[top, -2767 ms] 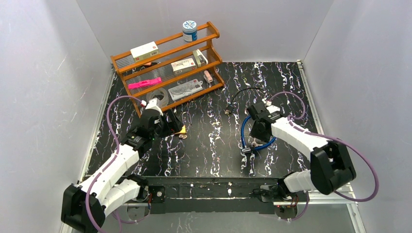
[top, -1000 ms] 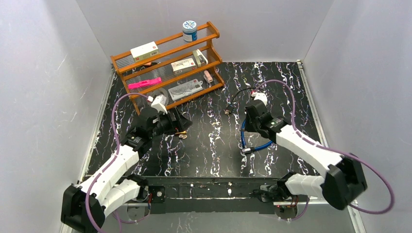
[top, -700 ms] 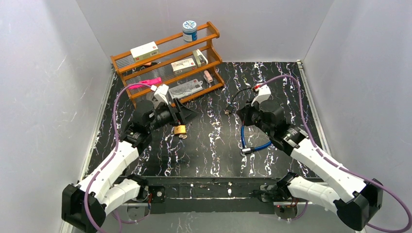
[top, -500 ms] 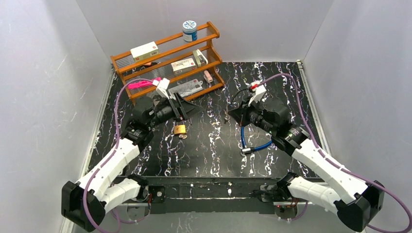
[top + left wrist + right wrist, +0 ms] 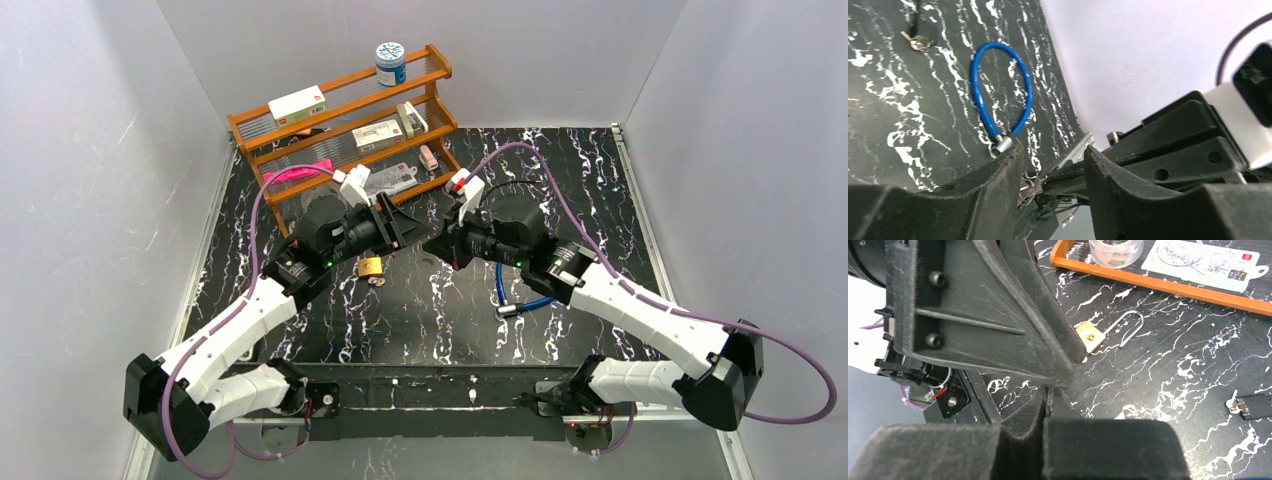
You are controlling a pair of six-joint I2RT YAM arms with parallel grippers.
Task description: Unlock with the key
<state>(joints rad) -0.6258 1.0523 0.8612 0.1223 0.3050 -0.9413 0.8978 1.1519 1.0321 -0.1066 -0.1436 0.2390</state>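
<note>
Lab test cell: white panels (image 5: 90, 150) enclose a marbled tabletop (image 5: 440, 310).

brass padlock (image 5: 1089, 338), blue cable (image 5: 996, 45), black white-veined table (image 5: 440, 310)

Two robot arms (image 5: 240, 325) (image 5: 640, 305), one brass padlock (image 5: 371, 267), one blue cable lock (image 5: 1002, 145), one wooden rack (image 5: 236, 128), one jar (image 5: 390, 63) on its top shelf.

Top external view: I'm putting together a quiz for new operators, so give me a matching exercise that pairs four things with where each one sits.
Things:
1. brass padlock
2. blue cable loop
3. blue-and-white jar
4. pink item

Places:
A. top of the wooden rack
B. table, right of centre
C. rack's middle shelf, left end
D. table, just in front of the rack

Pairs: 1-D, 2-B, 3-A, 4-C
</note>
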